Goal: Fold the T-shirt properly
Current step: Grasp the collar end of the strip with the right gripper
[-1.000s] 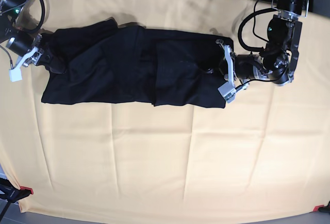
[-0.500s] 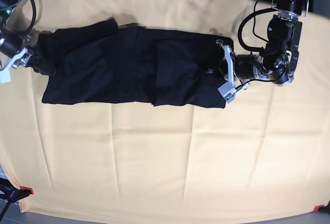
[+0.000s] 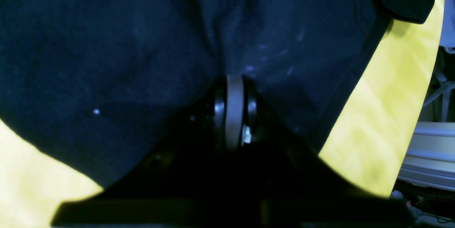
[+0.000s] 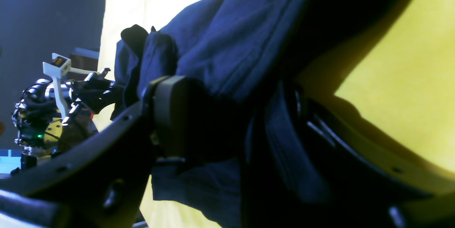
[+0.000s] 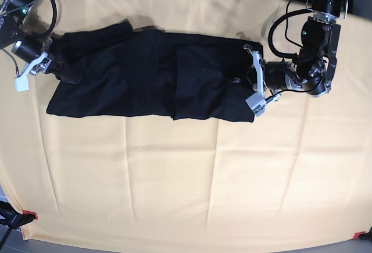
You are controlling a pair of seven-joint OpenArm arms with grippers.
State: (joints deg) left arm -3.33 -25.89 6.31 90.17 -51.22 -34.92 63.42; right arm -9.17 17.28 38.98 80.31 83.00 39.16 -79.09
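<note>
T-shirt [image 5: 151, 75] is lying as a long black band across the far side of the yellow-clothed desk [image 5: 186, 177], shape unchanged over the last second. Right end effector [image 5: 49, 64] is shifting around the band's end, out then back, jaws gaping wide around a bunched edge fold, not yet pinching it; likely lining up the next fold. Left end effector [image 5: 251, 78] is staying fully closed, apparently pinching the cloth inward from the opposite end's edge.

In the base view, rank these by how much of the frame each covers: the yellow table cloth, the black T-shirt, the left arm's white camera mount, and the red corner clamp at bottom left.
1. yellow table cloth
2. T-shirt
3. white camera mount on the left arm
4. red corner clamp, smallest, though only part of it shows at the cloth's edge.
</note>
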